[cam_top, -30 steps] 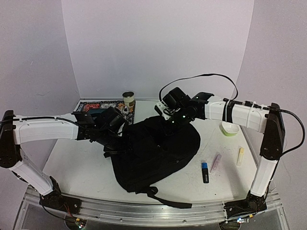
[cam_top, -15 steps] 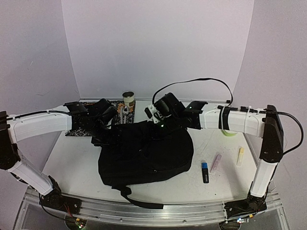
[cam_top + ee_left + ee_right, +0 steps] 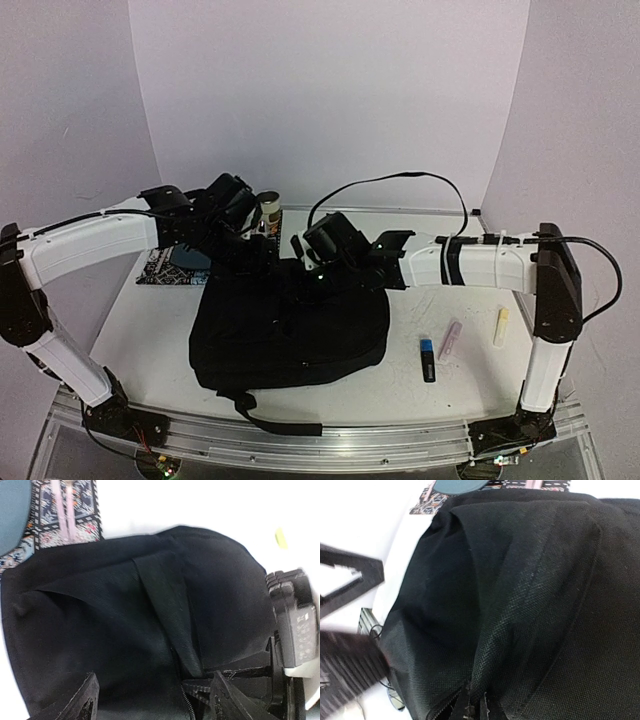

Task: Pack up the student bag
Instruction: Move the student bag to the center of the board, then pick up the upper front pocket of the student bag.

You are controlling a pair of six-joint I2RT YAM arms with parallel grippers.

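White tabletop (image 3: 150,340) bears the floppy woven-black student bag (image 3: 290,325); left hand (image 3: 155,700) spread, right hand's (image 3: 312,262) state unclear.

even bright light; wrist views slightly blurred.

Student bag (image 3: 290,325): plain black woven fabric, black zipper and straps.
Oval plate (image 3: 188,258): dark teal.
Mat (image 3: 165,272) under the plate: black border, multicolour ornamental pattern in red, blue and cream.
Desk (image 3: 150,340): white.
Tin (image 3: 267,212): cream body, dark top.
Marker (image 3: 428,359): black with blue band.
Tube (image 3: 450,340): pale lilac.
Stick (image 3: 501,327): pale yellow.
Arms: white shells, black joints.
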